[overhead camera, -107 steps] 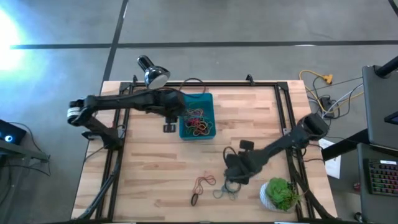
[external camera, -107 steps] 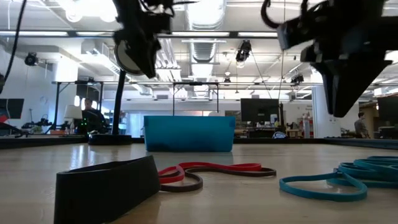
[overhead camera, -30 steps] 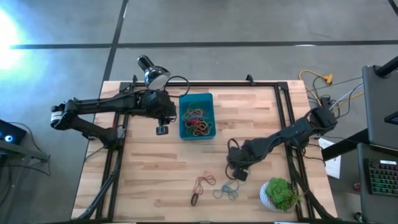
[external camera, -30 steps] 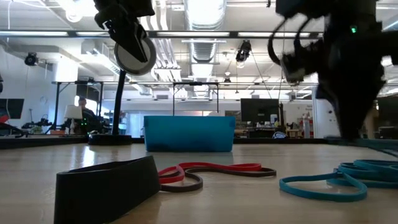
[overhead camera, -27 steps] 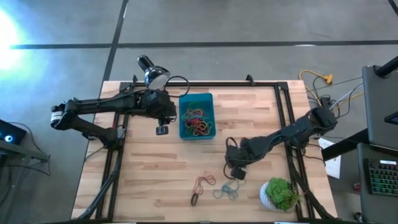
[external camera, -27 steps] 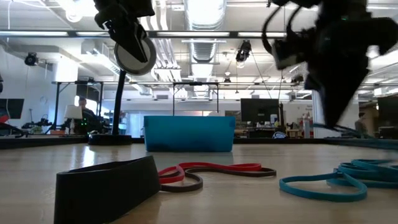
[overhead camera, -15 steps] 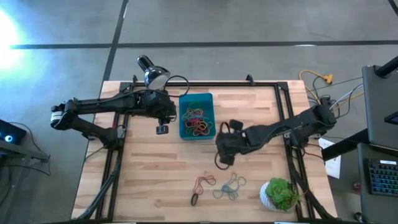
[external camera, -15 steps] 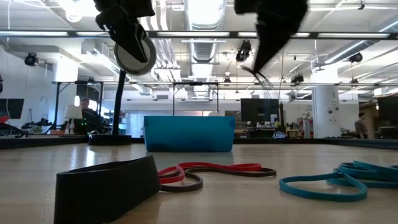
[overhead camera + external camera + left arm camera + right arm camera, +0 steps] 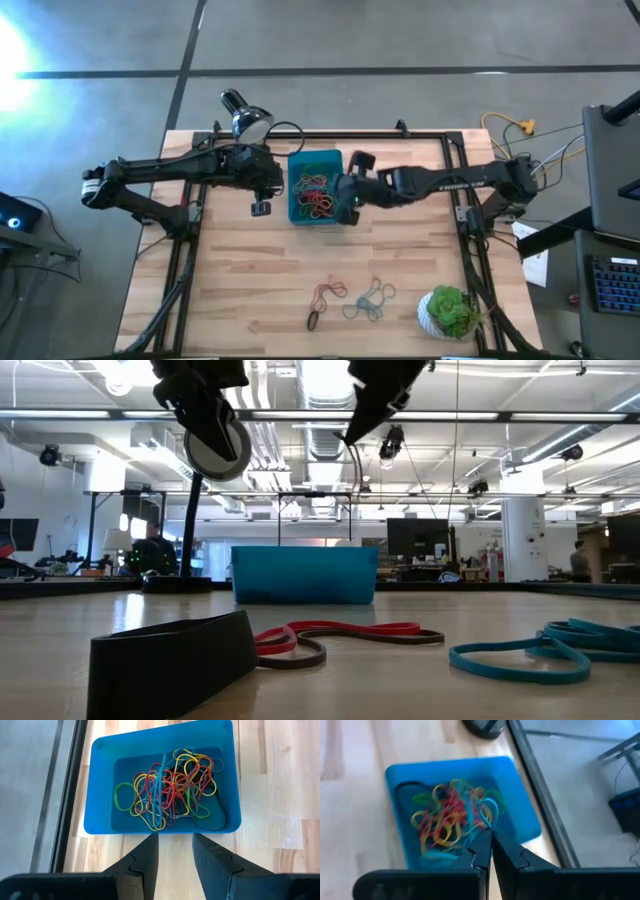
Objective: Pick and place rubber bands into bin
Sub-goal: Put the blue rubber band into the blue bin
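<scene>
Blue band (image 9: 489,810) dangles lengthwise — over bin (image 9: 525,822).

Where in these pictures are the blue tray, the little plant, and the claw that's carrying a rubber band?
bin (image 9: 97,822): left wrist view, bare outer wall at a corner.
plant (image 9: 452,310): high view, middle of the green leaves.
right gripper (image 9: 487,836): right wrist view, between its closed fingertips, which pinch a blue rubber band (image 9: 491,808).

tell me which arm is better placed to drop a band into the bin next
The right. Its gripper is shut on a blue rubber band directly above the bin. The left gripper hangs beside the bin, jaws open and empty.
</scene>
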